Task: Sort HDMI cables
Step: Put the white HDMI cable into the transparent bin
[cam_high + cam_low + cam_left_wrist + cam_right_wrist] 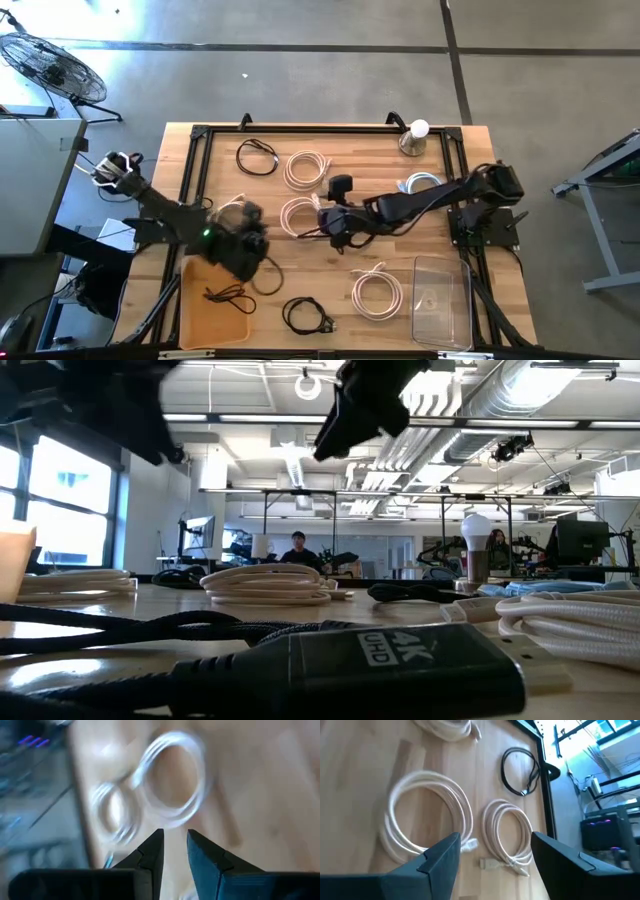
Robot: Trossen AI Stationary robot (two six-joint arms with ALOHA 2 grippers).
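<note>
Coiled HDMI cables are spread over the wooden table. Right gripper is held released mid-table; left gripper is poised nearly closed, empty.

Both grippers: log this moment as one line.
left gripper: narrow gap, empty, above white cable | right gripper: open, empty, above cream cables | black cable in tray

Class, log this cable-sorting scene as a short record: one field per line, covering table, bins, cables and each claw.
table: wooden top with black frame
tan bin: front left, holds one black cable
clear bin: front right, no cable seen inside
white cables: several coils on the table, e.g.
black cables on table: at back, at front
bulb: back right
left claw: narrowly open, holds nothing, above white coils
right claw: wide open over white coils, mid-table
</note>
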